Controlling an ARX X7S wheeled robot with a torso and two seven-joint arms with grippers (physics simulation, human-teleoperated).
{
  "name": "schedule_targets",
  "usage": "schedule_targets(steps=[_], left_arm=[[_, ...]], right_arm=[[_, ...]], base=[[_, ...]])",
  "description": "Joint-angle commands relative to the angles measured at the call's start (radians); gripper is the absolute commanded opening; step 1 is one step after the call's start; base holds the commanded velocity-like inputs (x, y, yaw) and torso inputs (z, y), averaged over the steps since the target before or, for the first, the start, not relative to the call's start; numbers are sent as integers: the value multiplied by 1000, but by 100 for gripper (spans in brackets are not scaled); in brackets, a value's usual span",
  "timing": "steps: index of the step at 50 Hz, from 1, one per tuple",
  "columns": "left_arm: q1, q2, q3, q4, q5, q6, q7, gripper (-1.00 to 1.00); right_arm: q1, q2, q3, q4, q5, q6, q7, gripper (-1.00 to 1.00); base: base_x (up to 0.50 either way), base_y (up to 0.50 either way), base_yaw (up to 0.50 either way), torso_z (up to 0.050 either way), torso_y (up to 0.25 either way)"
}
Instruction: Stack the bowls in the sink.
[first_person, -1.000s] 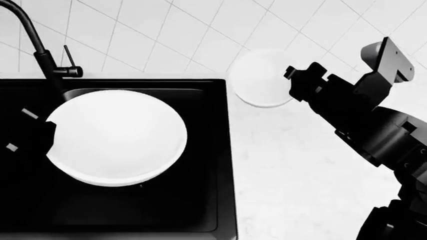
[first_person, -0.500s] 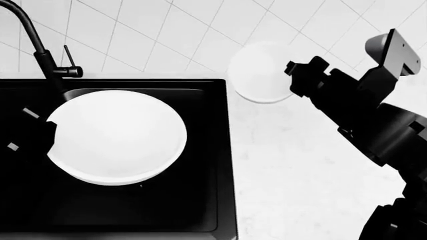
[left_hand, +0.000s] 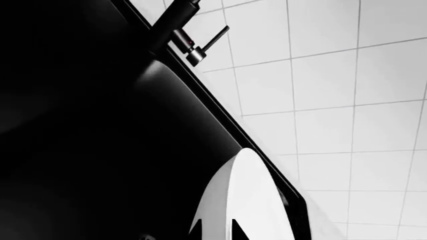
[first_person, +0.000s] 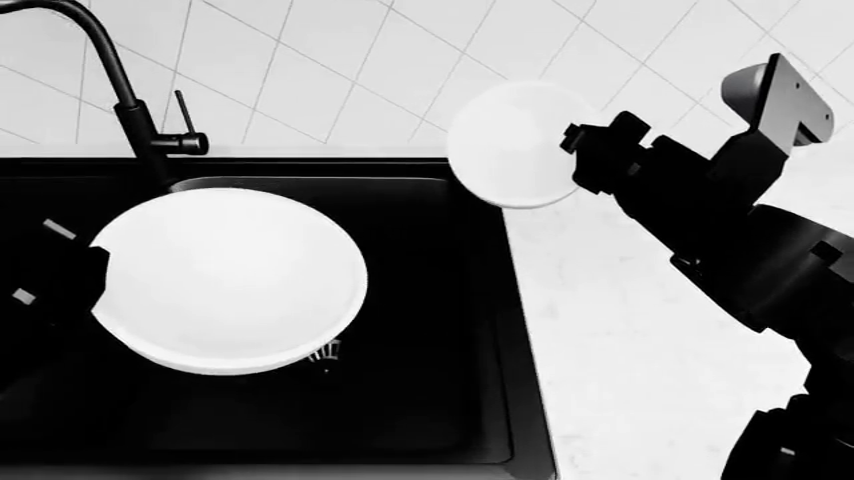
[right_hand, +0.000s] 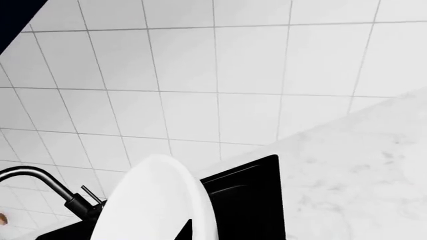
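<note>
The wide shallow white bowl (first_person: 227, 280) is over the black sink (first_person: 427, 400), left of its middle. My left gripper (first_person: 96, 282) is shut on the bowl's left rim, and one dark fingertip laps over the edge. In the left wrist view the bowl (left_hand: 250, 195) shows edge-on with the gripper (left_hand: 217, 231) clamped on it. The smaller white bowl (first_person: 511, 158) is tilted in the air over the sink's back right corner. My right gripper (first_person: 577, 150) is shut on its right rim. In the right wrist view this bowl (right_hand: 150, 200) fills the gripper (right_hand: 170, 234).
The tall black faucet (first_person: 134, 110) stands at the sink's back left, close behind the wide bowl. The metal drain (first_person: 324, 352) peeks out under that bowl's front edge. A white marble counter (first_person: 641, 350) lies to the right and a tiled wall (first_person: 360, 60) behind.
The right gripper has carried the small bowl left, from above the counter to over the sink's right rim. The head view has shifted, showing more of the basin. The left gripper still holds the wide bowl.
</note>
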Motion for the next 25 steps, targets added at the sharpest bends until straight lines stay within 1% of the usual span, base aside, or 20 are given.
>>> schedule_targets(steps=[1,7,15,25], left_arm=[[-1,3,-2,1,0,15,9,-100],[-26,11,25,-17,16,16,16,-100],[-130,11,126,-81,33,-6,22,-100],[-199,11,208,-176,96,-37,58,-100]], right_arm=[[2,5,-1,-3,4,-11,-6,-100],[6,5,-4,-1,19,-8,5,-100],[16,5,1,-20,60,-3,39,-100],[31,10,11,-66,130,3,85,-100]], base=[[0,0,0,0,0],[0,0,0,2,0],[0,0,0,0,1],[0,0,0,0,1]])
